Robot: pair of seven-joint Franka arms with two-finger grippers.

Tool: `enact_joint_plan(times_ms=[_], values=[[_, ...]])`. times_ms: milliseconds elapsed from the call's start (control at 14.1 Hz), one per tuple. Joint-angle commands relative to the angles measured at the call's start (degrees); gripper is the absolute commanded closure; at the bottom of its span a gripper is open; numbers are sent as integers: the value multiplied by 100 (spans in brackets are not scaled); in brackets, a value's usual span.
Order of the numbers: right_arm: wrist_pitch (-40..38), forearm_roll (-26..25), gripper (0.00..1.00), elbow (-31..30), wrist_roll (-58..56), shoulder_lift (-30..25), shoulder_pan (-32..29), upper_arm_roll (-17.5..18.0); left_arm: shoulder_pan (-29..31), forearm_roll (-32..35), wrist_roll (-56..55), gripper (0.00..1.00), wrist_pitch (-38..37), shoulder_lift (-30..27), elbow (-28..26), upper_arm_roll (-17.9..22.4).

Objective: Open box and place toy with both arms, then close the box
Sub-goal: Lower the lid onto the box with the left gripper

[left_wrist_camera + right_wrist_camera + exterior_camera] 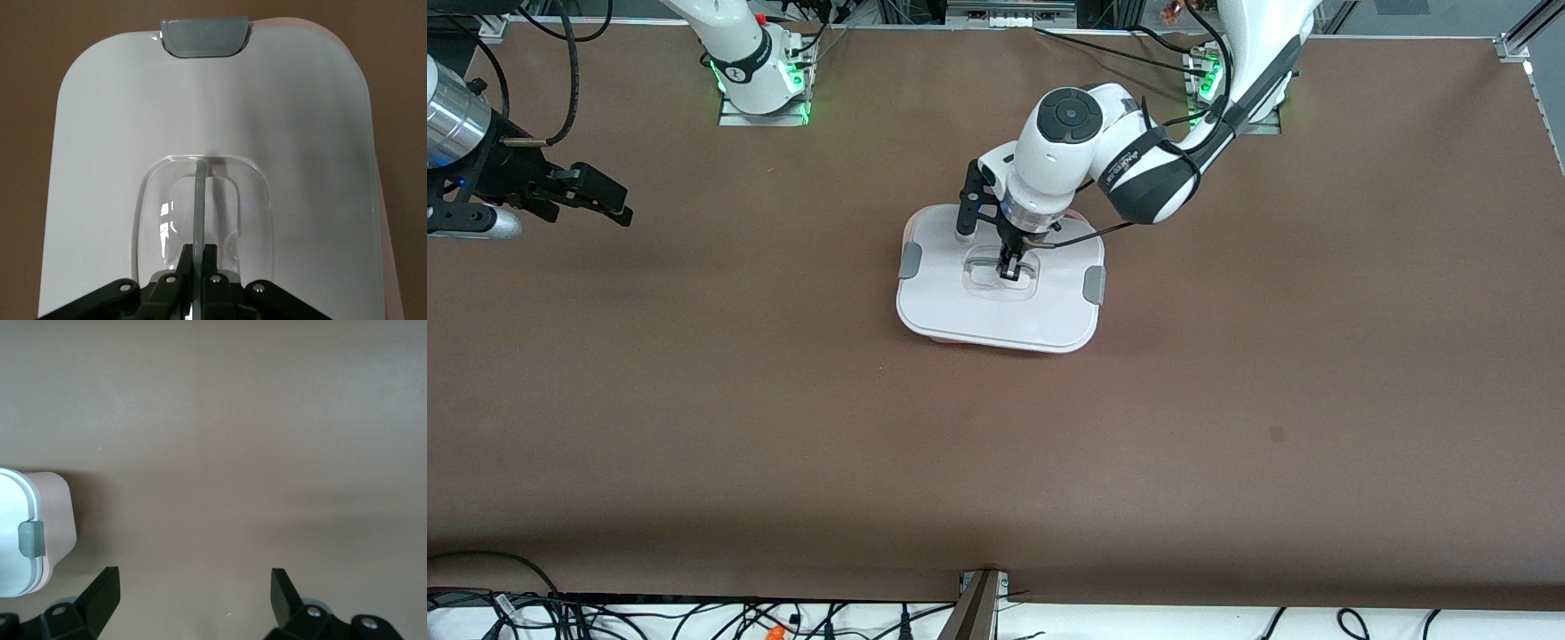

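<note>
Box shut, left gripper on the lid handle

The box (1000,283) sits mid-table with its white lid (213,133) on, right under the left gripper (1010,266), whose jaws are pinched tight on the clear handle (199,200) between them. The right gripper (591,200) waits over bare table (996,444) toward its own end, jaws spread wide, box well off to the side.

A: Is there any writing to read here?

B: Only one piece. The dark band on the left arm (1152,173), over the box (1000,280), carries white lettering, too small to make out.

A: Anything on the lid or its clips?

B: No, both wrist views show plain plastic with no label, number or sign.
</note>
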Motion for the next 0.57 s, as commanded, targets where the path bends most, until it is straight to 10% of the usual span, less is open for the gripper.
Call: enact_joint_plan(times_ms=[0,496], values=[[-105,-91,0,190,-10,126,-110,98,-20,129,-114,100,81,-189,-202,18],[-114,-82,0,181,8,135,-128,89,-11,111,-271,100,99,-110,-211,27]])
